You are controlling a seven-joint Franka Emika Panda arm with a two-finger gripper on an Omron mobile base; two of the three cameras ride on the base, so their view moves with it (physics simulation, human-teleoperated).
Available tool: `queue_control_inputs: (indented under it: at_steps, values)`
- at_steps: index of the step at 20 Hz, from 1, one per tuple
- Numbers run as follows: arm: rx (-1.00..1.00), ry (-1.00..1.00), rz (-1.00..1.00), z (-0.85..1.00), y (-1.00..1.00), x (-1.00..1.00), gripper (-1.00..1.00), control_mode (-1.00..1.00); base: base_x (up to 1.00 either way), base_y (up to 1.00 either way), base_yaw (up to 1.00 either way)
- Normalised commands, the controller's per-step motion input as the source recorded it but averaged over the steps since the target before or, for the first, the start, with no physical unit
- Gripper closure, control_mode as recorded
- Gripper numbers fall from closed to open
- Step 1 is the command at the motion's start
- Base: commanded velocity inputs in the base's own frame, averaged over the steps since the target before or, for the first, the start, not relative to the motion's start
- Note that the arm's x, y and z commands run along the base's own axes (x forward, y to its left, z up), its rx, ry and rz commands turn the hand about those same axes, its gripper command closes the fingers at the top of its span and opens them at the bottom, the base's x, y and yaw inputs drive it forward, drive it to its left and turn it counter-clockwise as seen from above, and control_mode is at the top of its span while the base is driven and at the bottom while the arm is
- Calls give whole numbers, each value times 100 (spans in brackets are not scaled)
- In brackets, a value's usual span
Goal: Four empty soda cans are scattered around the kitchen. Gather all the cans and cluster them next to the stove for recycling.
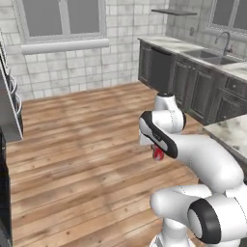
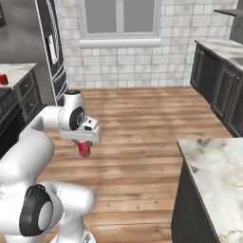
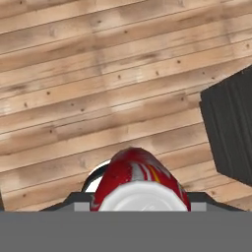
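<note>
Bare wood plank floor (image 1: 87, 144)

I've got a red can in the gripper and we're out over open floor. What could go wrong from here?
1. The red can hangs in the gripper above bare wood floor; if it slipped, it would probably roll away.
2. The marble counter and its dark cabinet stand close on the right, so a wide turn might clip them.
3. Another red can sits on the far left counter; setting this one down carelessly there could knock it.
</note>
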Motion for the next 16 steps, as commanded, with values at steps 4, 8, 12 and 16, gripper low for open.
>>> queue_control_inputs:
  at_steps: [4,8,12,16]
  values:
    - [0,0,0,0,0,0,100,100,84,48,12]
    - [0,0,0,0,0,0,100,100,83,49,12]
    - [0,0,0,0,0,0,100,100,83,46,13]
    - [0,0,0,0,0,0,100,100,88,41,13]
